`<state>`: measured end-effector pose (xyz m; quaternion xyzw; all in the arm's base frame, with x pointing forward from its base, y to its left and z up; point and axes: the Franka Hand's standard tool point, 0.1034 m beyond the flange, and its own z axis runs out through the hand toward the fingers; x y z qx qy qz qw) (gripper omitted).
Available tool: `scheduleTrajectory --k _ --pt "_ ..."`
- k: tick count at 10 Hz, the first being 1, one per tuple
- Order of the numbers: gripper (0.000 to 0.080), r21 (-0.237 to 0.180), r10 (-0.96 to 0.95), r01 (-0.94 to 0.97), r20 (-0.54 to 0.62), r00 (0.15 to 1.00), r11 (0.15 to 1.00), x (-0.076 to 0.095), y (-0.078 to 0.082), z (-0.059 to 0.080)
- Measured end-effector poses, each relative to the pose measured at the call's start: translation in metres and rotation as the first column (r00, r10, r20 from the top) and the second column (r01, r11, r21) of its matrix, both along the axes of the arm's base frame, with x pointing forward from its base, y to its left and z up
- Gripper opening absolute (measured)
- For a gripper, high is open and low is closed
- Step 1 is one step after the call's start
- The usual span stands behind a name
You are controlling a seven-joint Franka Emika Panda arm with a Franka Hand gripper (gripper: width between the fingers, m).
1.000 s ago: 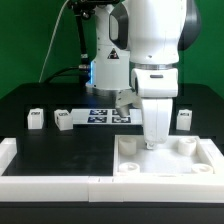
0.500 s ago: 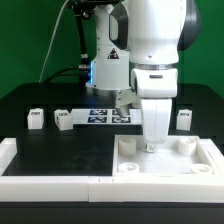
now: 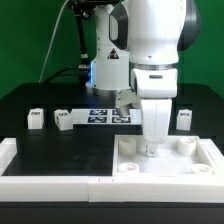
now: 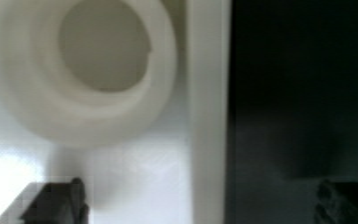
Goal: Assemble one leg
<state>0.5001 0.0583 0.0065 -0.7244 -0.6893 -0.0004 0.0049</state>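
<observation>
The pincer (image 3: 150, 143) sits low over the square top (image 3: 195, 166), fingers (image 4: 48, 204) spread wide with the top's side wall between them, and a corner socket (image 4: 25, 95) is close by. No socket in view holds a leg. The nearest leg (image 3: 184, 120) stands untouched on the bench (image 3: 60, 152), so fetching and seating it appear still to do.

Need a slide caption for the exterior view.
Panda gripper at the white square piece, three legs standing loose farther back.

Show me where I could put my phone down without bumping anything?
Bare black table lies between the front white rail, the two legs behind and the square piece. Crowded: that piece, under the arm's fingers, and the marker board row.
</observation>
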Motion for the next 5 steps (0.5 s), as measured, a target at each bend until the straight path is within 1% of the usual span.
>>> scheduleTrajectory --k 2,3,5 --pt "0.0649 0.000 -0.015 0.015 0.001 1.000 1.000 0.000 0.001 0.001" --pt "0.0649 -0.005 -0.074 0.074 0.008 0.997 0.997 -0.007 0.007 0.010" --pt "0.0649 -0.016 -0.128 0.129 0.025 0.991 0.992 -0.027 0.018 0.038"
